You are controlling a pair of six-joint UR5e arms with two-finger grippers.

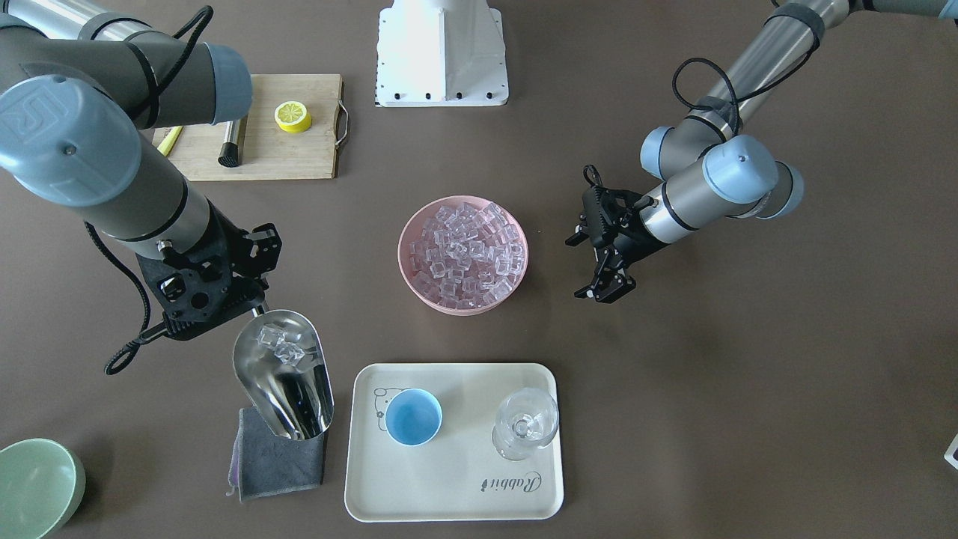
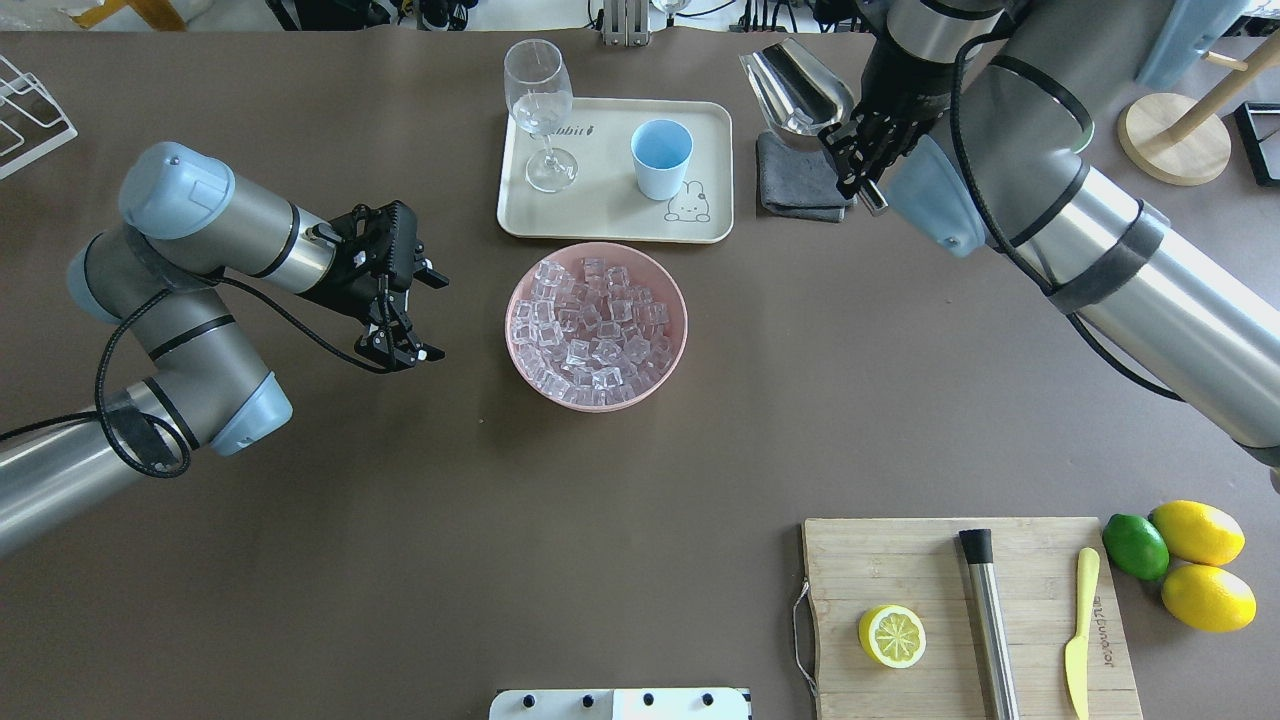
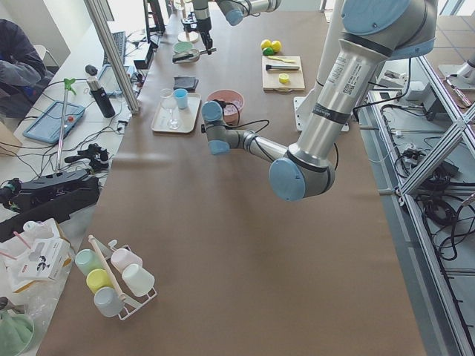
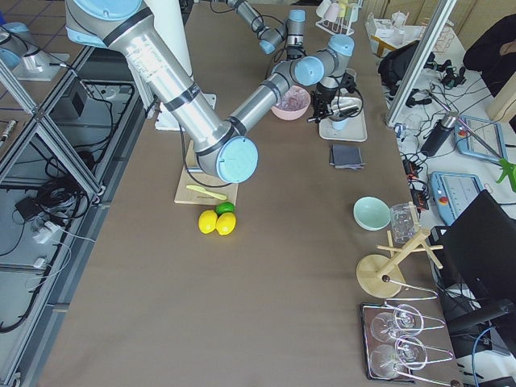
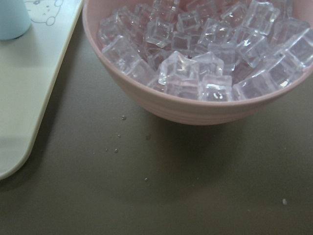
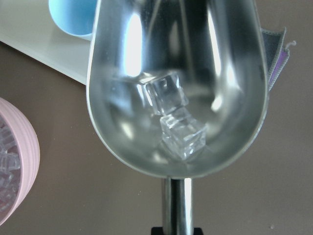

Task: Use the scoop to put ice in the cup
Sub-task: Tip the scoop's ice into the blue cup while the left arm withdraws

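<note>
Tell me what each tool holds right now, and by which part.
The right tool grips the scoop by its thin handle, ice in its bowl. The left tool is open, holding nothing.

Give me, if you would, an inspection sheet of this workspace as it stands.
Surface: brown table; droplets beside pink bowl of ice.
Job's things: scoop raised beside tray, ice inside; cup empty on tray.
Clutter: wine glass, cutting board, lemon half, steel rod, knife, green bowl.
Grippers: right gripper shut on scoop handle; left gripper open, empty.
Cables: black cable loops at both wrists.
Surroundings: operator, mug rack.
</note>
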